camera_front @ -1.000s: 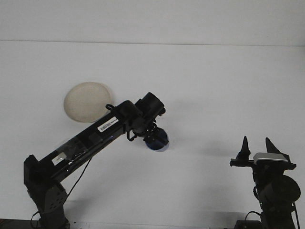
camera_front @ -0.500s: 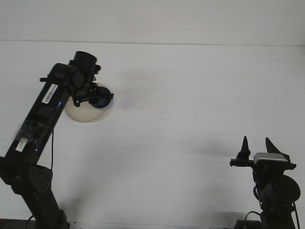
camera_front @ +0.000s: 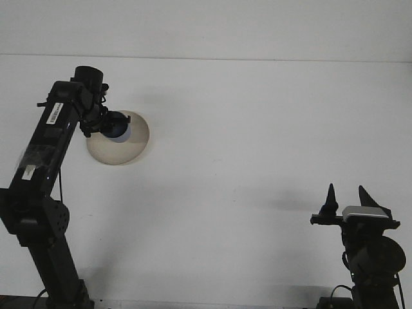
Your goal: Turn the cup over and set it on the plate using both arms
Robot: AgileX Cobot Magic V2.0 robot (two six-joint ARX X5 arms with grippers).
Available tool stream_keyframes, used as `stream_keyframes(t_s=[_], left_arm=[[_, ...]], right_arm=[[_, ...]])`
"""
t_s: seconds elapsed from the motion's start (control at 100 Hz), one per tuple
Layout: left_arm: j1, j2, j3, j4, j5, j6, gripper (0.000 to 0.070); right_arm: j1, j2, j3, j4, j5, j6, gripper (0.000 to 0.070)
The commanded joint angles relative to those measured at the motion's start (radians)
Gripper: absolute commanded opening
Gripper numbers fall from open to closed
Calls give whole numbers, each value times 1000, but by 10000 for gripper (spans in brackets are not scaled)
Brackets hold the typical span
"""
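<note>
A beige round plate (camera_front: pixel 129 147) lies at the left of the white table. A dark blue cup (camera_front: pixel 119 128) hangs over the plate's upper left part, with my left gripper (camera_front: pixel 111 125) shut on it at the end of the black left arm (camera_front: pixel 51 138). I cannot tell if the cup touches the plate. At the lower right my right gripper (camera_front: pixel 347 196) stands open, fingertips up, with nothing between them, far from the cup and plate.
The white table (camera_front: pixel 257 129) stretches from the plate to the right arm's base (camera_front: pixel 370 257). A pale wall meets the table along the far edge.
My left arm swung the blue cup from the table's middle up and left to the plate, then a little further left over it. The right arm has not moved.
</note>
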Motion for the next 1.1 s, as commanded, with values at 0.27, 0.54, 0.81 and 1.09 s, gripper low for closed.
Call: stream_keyframes(t_s=[0.27, 0.54, 0.81, 1.09], left_arm=[[23, 94, 23, 36, -2, -21, 9], [44, 114, 23, 40, -1, -21, 15], [47, 115, 23, 40, 3, -21, 22], [57, 116, 23, 36, 52, -28, 149]], right_arm=[[1, 3, 6, 8, 1, -4, 460], [1, 3, 6, 6, 1, -4, 460], [1, 3, 6, 6, 1, -4, 460], [1, 3, 6, 6, 1, -4, 460]])
